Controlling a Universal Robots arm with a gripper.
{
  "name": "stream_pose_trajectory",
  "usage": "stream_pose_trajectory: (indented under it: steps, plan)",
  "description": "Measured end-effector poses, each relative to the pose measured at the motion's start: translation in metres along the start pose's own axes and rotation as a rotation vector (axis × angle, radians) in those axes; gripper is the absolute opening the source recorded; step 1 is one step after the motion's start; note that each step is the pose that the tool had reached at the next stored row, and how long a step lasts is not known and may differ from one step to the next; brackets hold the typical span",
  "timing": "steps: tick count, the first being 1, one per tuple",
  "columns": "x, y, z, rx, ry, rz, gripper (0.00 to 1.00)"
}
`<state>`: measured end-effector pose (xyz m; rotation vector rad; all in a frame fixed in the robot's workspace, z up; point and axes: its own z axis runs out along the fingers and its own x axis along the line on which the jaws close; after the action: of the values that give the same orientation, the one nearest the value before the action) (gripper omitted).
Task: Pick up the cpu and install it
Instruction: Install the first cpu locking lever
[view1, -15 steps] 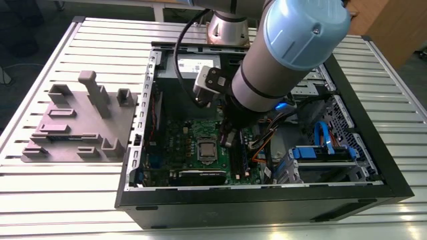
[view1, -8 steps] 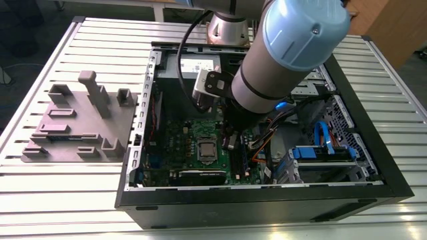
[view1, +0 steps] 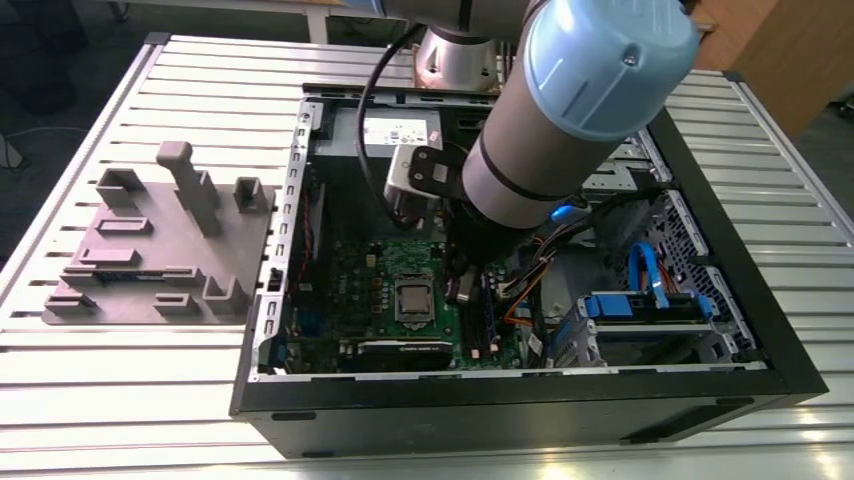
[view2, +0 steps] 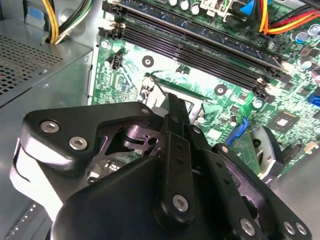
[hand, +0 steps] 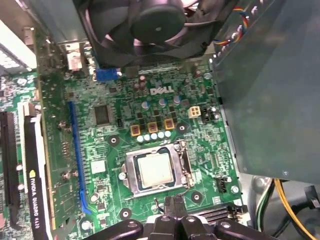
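The claw (hand: 172, 207) hangs low inside the open computer case (view1: 747, 390), just over the green motherboard (hand: 130, 105). In both wrist views its two dark fingers (view2: 176, 120) stand pressed together with nothing between them, their tips just beside the socket's edge.

The cpu (hand: 154, 169) already lies flat in the metal-framed socket (hand: 131, 176), its pale silvery top facing up, near the middle of the motherboard. In the exterior view the socket shows as a pale square (view1: 412, 299) close beside the arm (view1: 534, 150).

Beyond the socket, a black fan (hand: 150, 25) sits at the motherboard's edge, and a black graphics card (hand: 32, 165) runs along another edge. The grey power-supply box (hand: 270, 95) borders the board.

Outside the case, a grey-purple fixture tray (view1: 154, 250) rests on the slatted table (view1: 120, 400), toward the exterior view's left.
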<state>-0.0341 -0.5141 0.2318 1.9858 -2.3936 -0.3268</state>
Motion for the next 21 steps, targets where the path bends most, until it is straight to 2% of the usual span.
stream_pose_trajectory:
  steps: [5,7,12,21]
  plan:
    - [0.0003,-0.0003,0.0024,-0.0035,0.0168,-0.042,0.11]
    - [0.0005,-0.0007,0.0037,-0.0026,0.0273,-0.047,0.11]
    - [0.0012,-0.0013,0.0075,-0.002,0.0454,-0.061,0.11]
    - [0.0024,-0.0019,0.01,0.0014,0.0581,-0.147,0.11]
